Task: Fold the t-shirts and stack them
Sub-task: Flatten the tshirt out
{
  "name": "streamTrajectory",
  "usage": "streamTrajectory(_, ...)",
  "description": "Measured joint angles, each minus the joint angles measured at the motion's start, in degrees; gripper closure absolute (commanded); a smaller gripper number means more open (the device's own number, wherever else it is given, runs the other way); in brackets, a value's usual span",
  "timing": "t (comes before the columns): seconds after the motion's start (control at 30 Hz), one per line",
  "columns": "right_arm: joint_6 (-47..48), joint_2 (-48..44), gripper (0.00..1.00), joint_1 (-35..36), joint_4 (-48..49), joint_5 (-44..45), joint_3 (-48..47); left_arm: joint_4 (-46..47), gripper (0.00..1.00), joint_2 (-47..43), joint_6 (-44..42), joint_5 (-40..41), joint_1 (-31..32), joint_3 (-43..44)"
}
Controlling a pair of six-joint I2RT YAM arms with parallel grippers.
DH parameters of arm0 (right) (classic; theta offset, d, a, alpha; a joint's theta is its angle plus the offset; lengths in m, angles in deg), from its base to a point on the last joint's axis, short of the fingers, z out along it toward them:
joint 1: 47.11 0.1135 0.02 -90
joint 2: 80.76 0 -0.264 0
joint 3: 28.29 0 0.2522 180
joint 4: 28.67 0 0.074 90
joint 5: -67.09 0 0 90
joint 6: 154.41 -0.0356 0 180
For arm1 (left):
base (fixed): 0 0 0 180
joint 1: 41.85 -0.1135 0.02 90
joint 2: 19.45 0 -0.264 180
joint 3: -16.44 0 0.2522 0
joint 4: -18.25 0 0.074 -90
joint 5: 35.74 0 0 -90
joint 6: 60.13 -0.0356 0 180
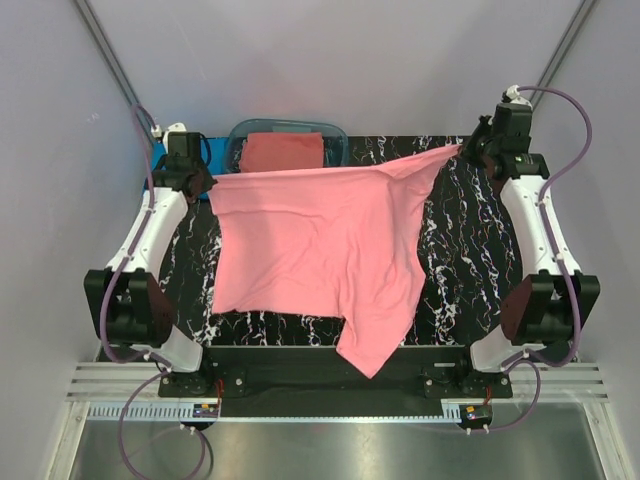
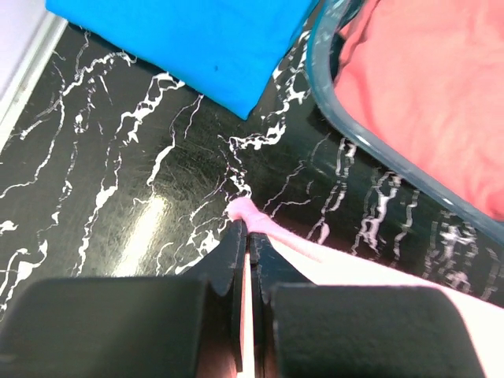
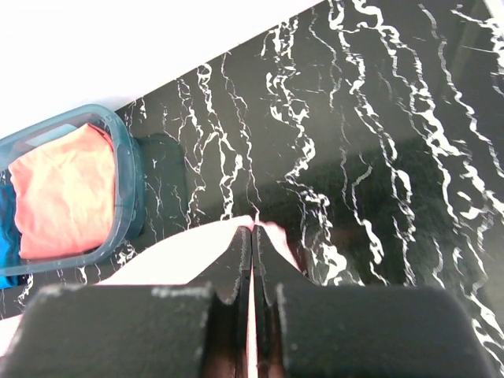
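I am pinching the light pink t-shirt [image 1: 320, 250] with both grippers. The left gripper [image 2: 246, 236] is clamping one corner of the cloth between closed jaws near the far left corner of the tabletop [image 1: 470, 260]. The right gripper [image 3: 252, 231] is clamping the opposite corner, jaws likewise closed on a thin fold, near the far right corner.

The held edge is running left to right along the far side of the tabletop, taut between the two grippers. The body of the shirt is spreading from that edge toward my bases, and one lower part is drooping over the near edge, right of centre. The cloth is lying on the near side of both grippers, so any fold will be travelling across the held edge's axis. Neither arm is nearer. The right end is probably riding higher than the left, but I cannot confirm this from above.

The clear tub [image 1: 285, 124] is sitting at the far edge, just behind the held edge, and is containing the folded coral-red t-shirt [image 1: 282, 152]. The bright blue t-shirt [image 2: 189, 39] is lying folded on the tabletop just left of the tub, outside it.
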Motion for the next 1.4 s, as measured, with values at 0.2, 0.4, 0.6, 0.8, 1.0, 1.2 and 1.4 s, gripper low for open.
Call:
streamTrajectory(0.2, 0.09, -6.58, 1.00, -0.57, -4.81, 1.18, -2.14, -1.79, 1.00, -10.34, 0.59, -0.61, -0.02, 0.09)
streamTrajectory(0.4, 0.00, -18.99, 1.00, -0.90, -5.90, 2.99, -8.44, -1.64, 1.00, -25.55, 0.85, -1.07, -0.02, 2.36)
streamTrajectory(0.6, 0.11, -31.80, 1.00, -0.98, -5.99, 4.81, -13.27, -1.38, 1.00, -35.89, 0.15, -1.07, -0.04, 9.01)
streamTrajectory(0.8, 0.72, -42.80, 1.00, -1.25, -5.92, 6.08, -14.08, -1.31, 1.00, -43.82, -0.94, -0.72, 0.00, 13.90)
streamTrajectory(1.0, 2.82, -47.08, 1.00, -1.29, -7.61, 6.64, -16.24, -1.33, 1.00, -48.50, -1.77, 0.39, 1.88, 16.04)
streamTrajectory(1.2, 3.76, -48.70, 1.00, -1.31, -8.90, 6.64, -16.26, -1.49, 1.00, -49.03, -2.73, 1.73, 3.54, 15.65)
streamTrajectory(1.4, 3.43, -48.54, 1.00, -1.31, -7.04, 6.69, -7.34, 0.55, 1.00, -47.50, -4.31, 3.04, 3.87, 9.09)
